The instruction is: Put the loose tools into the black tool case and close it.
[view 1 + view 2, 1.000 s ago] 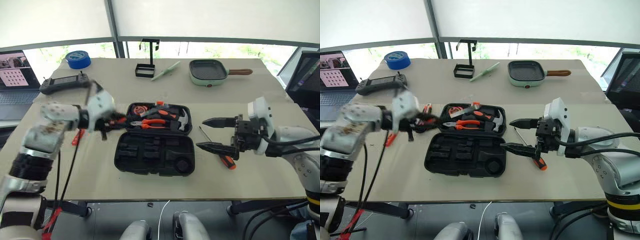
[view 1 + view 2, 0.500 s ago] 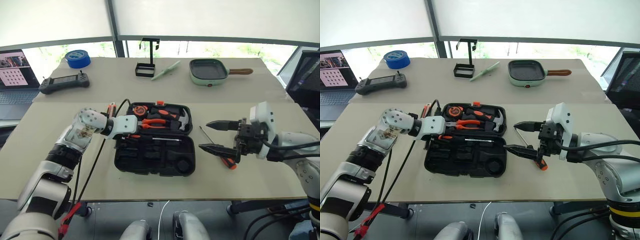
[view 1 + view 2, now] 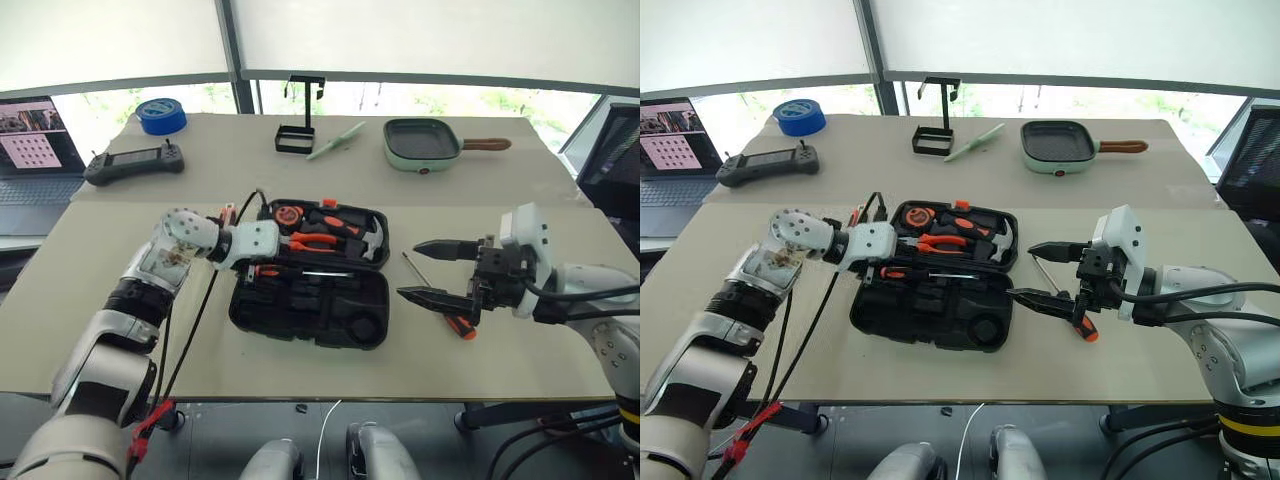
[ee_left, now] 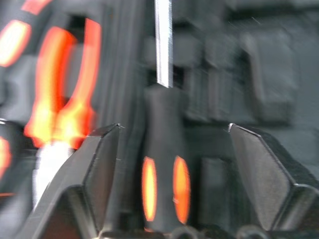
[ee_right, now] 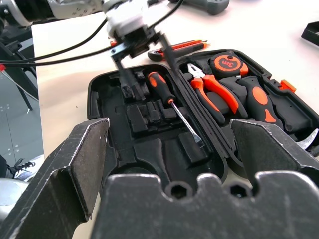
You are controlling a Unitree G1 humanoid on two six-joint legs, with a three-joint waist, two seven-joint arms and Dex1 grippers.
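Right end effector [image 3: 432, 271] hovers over the table [image 3: 300, 370] just right of the black tool case [image 3: 310, 312], fingers spread wide, holding nothing. Under and just behind it a black-and-orange screwdriver [image 3: 447, 309] lies loose on the table.

The case lies open at table centre, near half facing up with moulded recesses. A long-shafted screwdriver [image 5: 172, 102] lies in the near half along the hinge side, handle towards the robot's left. Left end effector [image 5: 141, 47] sits over that handle end, at the case's left edge; in the left wrist view its fingers [image 4: 102, 164] stand apart on either side of the handle, not pressing it.

Far half of the case holds orange-handled pliers [image 3: 312, 241], a hammer [image 3: 368, 238] and a round tape measure [image 3: 291, 215]. Slim orange tools [image 5: 182, 47] lie on the table just left of the case.

Far side of the table: game controller [image 3: 134, 165], blue tape roll [image 3: 160, 114], black stand [image 3: 298, 120], green pan [image 3: 424, 145]. A laptop [image 3: 35, 150] stands beyond the table's left edge.
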